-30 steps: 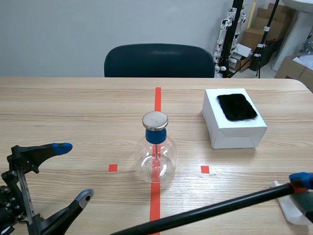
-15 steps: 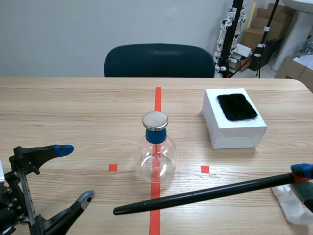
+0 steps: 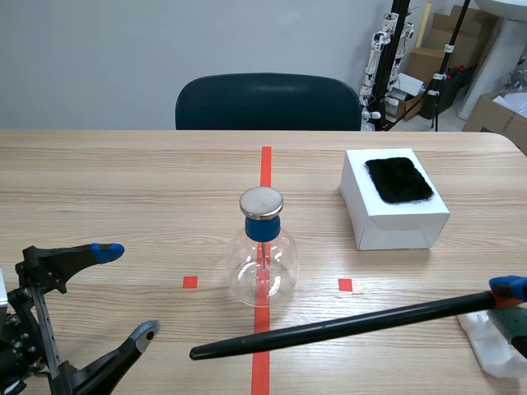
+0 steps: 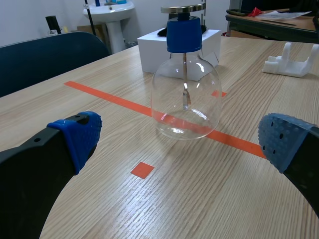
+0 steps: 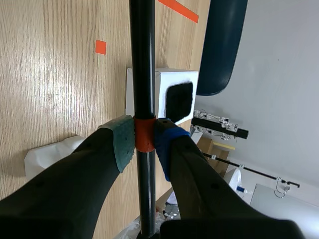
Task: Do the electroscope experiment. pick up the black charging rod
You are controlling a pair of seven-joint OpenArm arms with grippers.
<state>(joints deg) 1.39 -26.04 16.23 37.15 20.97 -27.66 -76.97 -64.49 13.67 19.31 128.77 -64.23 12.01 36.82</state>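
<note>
Now the right gripper [image 5: 144, 142] is clenched on the orange band of the long black charging rod [image 3: 346, 327]. The rod's long axis lies almost level and its free tip points toward 8 o'clock, passing at 6 o'clock of the round glass electroscope flask [image 3: 263, 263]. The left gripper [image 3: 128, 290] is released at the flask's 8 o'clock.

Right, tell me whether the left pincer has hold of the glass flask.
No: the left pincer stands open with its pads wide apart, and the glass flask sits ahead of it, untouched.
</note>
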